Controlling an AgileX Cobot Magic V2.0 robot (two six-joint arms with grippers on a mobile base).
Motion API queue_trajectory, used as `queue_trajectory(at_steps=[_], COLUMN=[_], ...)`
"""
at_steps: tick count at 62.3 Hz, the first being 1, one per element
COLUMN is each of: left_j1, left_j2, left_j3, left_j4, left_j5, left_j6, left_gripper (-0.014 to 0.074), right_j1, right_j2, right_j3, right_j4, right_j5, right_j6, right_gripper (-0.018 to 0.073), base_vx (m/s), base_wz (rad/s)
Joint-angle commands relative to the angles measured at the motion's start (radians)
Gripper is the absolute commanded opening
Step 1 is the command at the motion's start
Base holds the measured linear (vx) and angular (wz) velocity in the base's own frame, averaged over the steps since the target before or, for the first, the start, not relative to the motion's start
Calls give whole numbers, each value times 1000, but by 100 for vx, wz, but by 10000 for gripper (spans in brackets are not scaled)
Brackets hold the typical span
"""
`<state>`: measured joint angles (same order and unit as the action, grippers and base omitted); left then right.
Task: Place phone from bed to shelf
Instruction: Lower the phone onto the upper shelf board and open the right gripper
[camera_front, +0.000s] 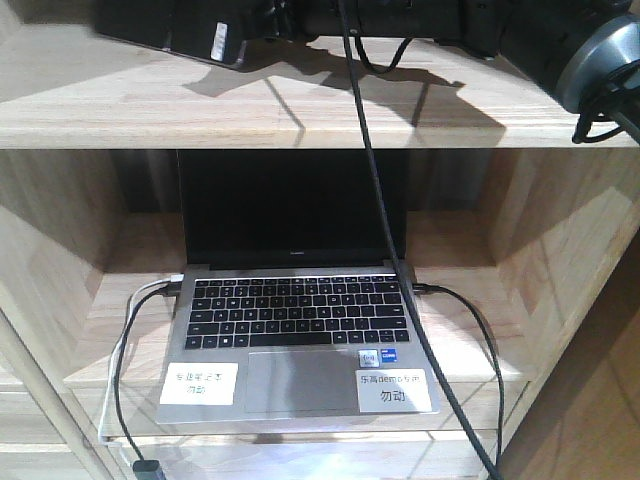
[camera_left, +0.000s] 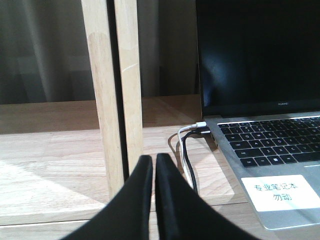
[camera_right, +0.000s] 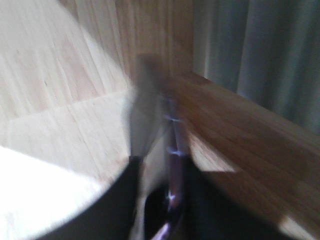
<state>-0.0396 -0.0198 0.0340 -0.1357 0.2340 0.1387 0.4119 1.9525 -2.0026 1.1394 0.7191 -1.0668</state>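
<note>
Phone (camera_right: 172, 165) clamped edge-on in right tool (camera_right: 160, 200) at bottom centre, blurry, over shelf (camera_right: 60, 100) board, left tool (camera_left: 154, 170) pinched together beside laptop (camera_left: 270, 145) lower right.

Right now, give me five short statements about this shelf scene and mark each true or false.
1. The laptop sits open on a board of the shelf. True.
2. The laptop's screen is lit and shows a window. False: the screen is dark.
3. The left gripper is spread wide open. False: its fingers are shut against each other with nothing between them.
4. The laptop carries white stickers on its palm rest, either side of the trackpad. True.
5. No cables are plugged into the laptop. False: cables run from both of its sides.
</note>
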Motion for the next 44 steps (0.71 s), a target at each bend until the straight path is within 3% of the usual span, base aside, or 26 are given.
queue_trajectory(at_steps=[1,10,16,29,44], left_j1=[1,1,1,1,1], left_j2=[-5,-5,-5,-5,-5], left_j3=[2,2,2,2,2], left_j4=[-10,-10,-10,-10,-10], left_j5=[-71,-71,-71,-71,-71], left_j6=[-4,-4,-4,-4,-4], left_gripper=[1,1,1,1,1], right_j1=[0,0,0,-1,-1], right_j2=[-53,-54,-56,-66,-109], right_j3=[-35,-35,-35,-35,-35], right_j4=[18,17,15,-37,-136], right_j5=[-48,-78,-79,-71,-70], right_j6=[19,42,42,49,136], right_gripper=[424,601,661,656,622], base_vx=[0,0,0,0,0], base_wz=[0,0,0,0,0])
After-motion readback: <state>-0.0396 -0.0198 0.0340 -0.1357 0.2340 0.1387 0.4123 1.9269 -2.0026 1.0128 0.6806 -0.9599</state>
